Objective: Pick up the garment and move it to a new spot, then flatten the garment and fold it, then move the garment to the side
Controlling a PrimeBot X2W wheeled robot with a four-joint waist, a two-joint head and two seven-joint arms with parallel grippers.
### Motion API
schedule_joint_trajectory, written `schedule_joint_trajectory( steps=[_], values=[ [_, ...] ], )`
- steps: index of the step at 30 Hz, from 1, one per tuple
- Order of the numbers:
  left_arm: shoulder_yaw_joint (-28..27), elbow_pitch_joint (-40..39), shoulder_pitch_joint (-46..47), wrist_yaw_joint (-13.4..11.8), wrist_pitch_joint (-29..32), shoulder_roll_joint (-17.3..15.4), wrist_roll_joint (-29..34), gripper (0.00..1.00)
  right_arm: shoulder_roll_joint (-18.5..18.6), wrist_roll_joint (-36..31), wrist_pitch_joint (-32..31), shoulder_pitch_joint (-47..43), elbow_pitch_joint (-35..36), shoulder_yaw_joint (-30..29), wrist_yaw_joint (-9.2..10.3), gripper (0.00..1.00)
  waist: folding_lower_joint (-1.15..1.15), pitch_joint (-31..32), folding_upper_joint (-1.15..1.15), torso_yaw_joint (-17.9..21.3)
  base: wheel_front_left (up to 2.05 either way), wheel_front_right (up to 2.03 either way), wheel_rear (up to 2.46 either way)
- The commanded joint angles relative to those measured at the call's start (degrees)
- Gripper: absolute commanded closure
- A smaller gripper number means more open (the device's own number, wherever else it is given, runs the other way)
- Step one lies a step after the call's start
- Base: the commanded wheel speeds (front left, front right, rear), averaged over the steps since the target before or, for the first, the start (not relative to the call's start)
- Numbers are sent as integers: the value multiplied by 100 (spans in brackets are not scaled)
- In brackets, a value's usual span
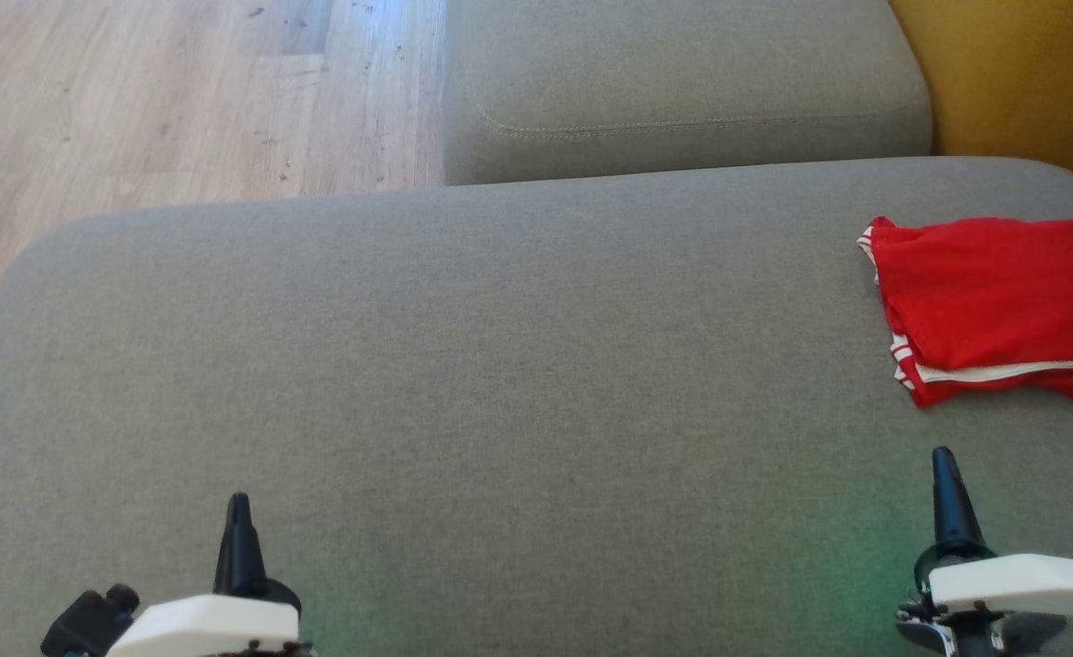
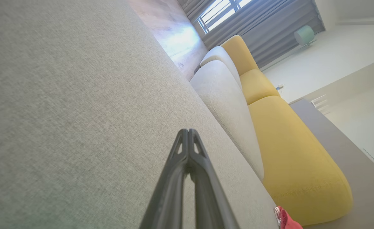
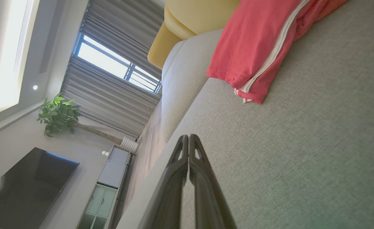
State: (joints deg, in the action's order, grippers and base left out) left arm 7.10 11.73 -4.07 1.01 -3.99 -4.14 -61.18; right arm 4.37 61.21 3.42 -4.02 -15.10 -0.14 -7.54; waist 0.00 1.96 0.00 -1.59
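Observation:
The garment (image 1: pixel 993 306) is red with white stripes and lies folded flat at the right side of the grey sofa seat (image 1: pixel 500 365), partly cut off by the head view's right edge. It also shows as a folded red pile (image 3: pixel 253 47) in the right wrist view, and a small red corner (image 2: pixel 285 219) of it shows in the left wrist view. My left gripper (image 1: pixel 240 500) hangs shut and empty over the seat's front left. Shut with nothing in it, my right gripper (image 1: pixel 944 453) hovers at the front right, a short way in front of the garment. Both pairs of fingertips (image 2: pixel 188 131) (image 3: pixel 188 136) press together.
A second grey cushion (image 1: pixel 673 82) lies beyond the seat, with a yellow cushion (image 1: pixel 1020 73) at the far right. Wooden floor (image 1: pixel 162 100) lies at the far left. A curtained window (image 3: pixel 110 63), a potted plant (image 3: pixel 58 111) and a dark screen (image 3: pixel 24 187) stand across the room.

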Motion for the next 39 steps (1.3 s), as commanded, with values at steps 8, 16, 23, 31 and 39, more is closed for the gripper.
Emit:
schedule_joint_trajectory(
  steps=[8, 16, 23, 31, 39],
  values=[
    [-348, -86, 418, 141, 154, -65, -638, 100, 18, 635, -184, 461, 167, -45, 4, 100, 0, -37, 0, 28, 0, 0, 0],
    [-477, -34, 519, 228, 271, -65, -1099, 100, 9, 1080, -301, 555, 159, -120, 4, 100, 0, -68, 0, 50, 0, 0, 0],
    [-608, 19, 620, 315, 390, -64, -1558, 100, 0, 1525, -418, 649, 150, -196, 4, 100, 0, -98, 0, 73, 0, 0, 0],
    [-759, 79, 735, 415, 527, -61, -2081, 100, -13, 2031, -554, 756, 140, -283, 5, 100, 0, -133, 0, 99, 0, 0, 0],
    [-911, 139, 850, 514, 665, -56, -2600, 100, -25, 2535, -690, 863, 130, -372, 5, 100, 0, -167, 0, 125, 0, 0, 0]
  ],
)
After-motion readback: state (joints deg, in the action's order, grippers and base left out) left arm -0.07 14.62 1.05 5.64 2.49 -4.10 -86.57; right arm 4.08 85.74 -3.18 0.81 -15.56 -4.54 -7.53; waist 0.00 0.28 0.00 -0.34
